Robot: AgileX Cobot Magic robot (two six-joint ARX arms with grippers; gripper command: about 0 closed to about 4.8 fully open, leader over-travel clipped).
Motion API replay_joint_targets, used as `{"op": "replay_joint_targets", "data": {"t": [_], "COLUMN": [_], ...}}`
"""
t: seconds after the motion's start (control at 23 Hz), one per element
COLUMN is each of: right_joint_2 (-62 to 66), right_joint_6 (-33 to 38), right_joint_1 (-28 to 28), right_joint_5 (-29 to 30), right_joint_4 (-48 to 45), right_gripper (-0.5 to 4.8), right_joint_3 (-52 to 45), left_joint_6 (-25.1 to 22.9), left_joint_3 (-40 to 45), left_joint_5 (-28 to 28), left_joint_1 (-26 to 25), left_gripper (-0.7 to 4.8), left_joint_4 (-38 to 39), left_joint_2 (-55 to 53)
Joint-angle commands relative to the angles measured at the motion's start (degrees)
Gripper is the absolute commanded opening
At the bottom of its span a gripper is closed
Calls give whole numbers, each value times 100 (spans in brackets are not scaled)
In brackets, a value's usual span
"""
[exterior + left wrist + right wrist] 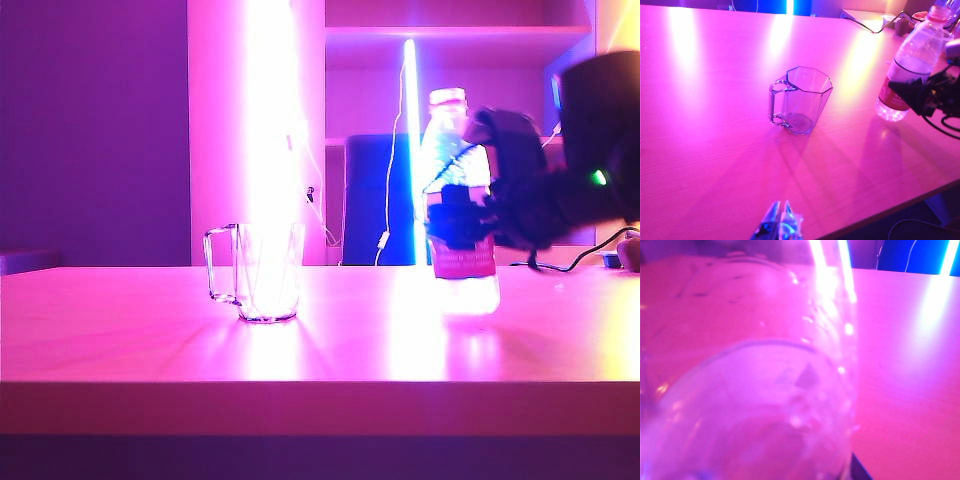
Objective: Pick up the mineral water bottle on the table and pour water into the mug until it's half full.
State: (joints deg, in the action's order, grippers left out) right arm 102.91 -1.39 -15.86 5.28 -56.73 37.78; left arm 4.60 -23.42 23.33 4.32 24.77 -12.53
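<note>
Grasping comes first: the right gripper (470,205) has its jaws round the upright mineral water bottle (458,190), grip unclear. The mug (262,270) stands empty, well apart. The left gripper (779,222) hangs back, fingers together. Next: lift, carry over, tilt.

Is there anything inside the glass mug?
The mug looks empty: through its open top you see only its clear bottom. The mineral water bottle stands apart, with the right gripper around it. Strong glare could hide a few drops.
</note>
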Motion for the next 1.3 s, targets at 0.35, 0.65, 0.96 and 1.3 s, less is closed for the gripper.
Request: {"op": "replay_joint_targets", "data": {"t": [0.35,0.65,0.96,1.3], "right_joint_2": [-321,-321,-319,142], "right_joint_6": [-3038,-4454,-5801,-6227], "right_joint_1": [-1067,-1178,-1178,-1257], "right_joint_5": [-1976,-2857,-3136,-3412], "right_joint_4": [4280,5064,4903,5038], "right_gripper": [283,283,283,283], "right_joint_3": [2354,2892,2929,3534], "left_joint_6": [-7,-7,-9,-9], "left_joint_3": [-33,-33,-33,-35], "left_joint_5": [-22,-468,-474,-728], "left_joint_1": [2,0,0,-2], "left_gripper": [-4,-5,-4,-4], "left_joint_4": [-42,-83,-101,-173], "left_joint_2": [0,2,2,2]}}
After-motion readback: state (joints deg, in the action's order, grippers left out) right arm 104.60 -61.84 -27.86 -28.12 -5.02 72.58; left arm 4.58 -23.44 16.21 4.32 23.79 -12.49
